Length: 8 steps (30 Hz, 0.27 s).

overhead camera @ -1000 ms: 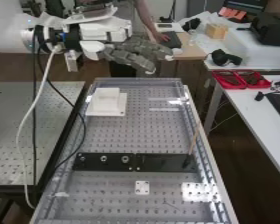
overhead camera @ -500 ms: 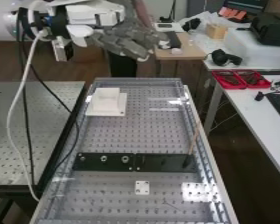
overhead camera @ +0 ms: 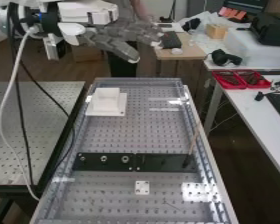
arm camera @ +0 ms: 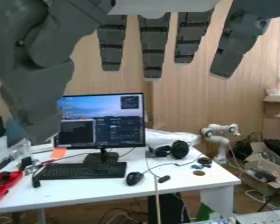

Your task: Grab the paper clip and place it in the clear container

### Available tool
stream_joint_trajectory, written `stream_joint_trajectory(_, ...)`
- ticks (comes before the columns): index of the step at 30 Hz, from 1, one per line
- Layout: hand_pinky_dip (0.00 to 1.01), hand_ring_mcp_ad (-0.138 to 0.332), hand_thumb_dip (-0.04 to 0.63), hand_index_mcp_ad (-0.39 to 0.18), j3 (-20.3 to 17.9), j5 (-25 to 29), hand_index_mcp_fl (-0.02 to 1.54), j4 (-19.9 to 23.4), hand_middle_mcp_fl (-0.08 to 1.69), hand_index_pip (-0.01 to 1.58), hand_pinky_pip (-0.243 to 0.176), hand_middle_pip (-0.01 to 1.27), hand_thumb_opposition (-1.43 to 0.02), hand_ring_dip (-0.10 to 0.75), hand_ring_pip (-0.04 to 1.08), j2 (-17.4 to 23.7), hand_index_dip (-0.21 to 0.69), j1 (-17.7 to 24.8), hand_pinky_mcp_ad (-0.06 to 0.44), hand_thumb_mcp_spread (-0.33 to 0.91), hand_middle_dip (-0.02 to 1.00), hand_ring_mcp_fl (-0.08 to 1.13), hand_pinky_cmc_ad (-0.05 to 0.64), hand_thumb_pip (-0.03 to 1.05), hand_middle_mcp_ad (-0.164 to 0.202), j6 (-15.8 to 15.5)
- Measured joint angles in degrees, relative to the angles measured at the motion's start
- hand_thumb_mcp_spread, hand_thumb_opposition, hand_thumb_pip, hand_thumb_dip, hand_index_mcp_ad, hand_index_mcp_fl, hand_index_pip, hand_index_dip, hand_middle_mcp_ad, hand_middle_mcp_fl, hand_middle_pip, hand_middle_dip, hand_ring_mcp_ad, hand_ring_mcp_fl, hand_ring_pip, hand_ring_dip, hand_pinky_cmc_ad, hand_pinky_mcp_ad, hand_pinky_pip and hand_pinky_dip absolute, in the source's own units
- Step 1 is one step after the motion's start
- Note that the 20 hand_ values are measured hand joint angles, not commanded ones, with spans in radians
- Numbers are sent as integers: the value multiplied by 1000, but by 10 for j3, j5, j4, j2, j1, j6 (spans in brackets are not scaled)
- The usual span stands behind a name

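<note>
The hand (overhead camera: 109, 42) is above the far end of the perforated bench, at the upper left of the high view, its fingers extended and nothing seen in them. In the wrist view the hand (arm camera: 154, 47) has its fingers hanging straight, the thumb apart from them. A thin, dark, wire-like thing (overhead camera: 170, 204) lies on the near part of the bench; I cannot tell if it is the paper clip. I cannot make out a clear container for certain.
On the bench (overhead camera: 134, 132) are a white block (overhead camera: 107, 101), a black plate (overhead camera: 104, 161) with metal rings, a slanting thin stick (overhead camera: 194, 137) and a small white plate (overhead camera: 142, 187). Red trays (overhead camera: 240, 79) rest on the right table. A monitor (arm camera: 101, 120) stands on a desk.
The arm has shifted toward the high view's left and the hand has risen a little. Its fingers look more spread than before. Things on the bench have kept their places.
</note>
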Motion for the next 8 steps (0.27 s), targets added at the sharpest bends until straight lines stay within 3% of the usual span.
stream_joint_trajectory(8,380,126,152,-159,3,-10,105,-13,164,126,-61,124,-698,103,94,8,9,6,297,260,222,3,346,546,75,-6)
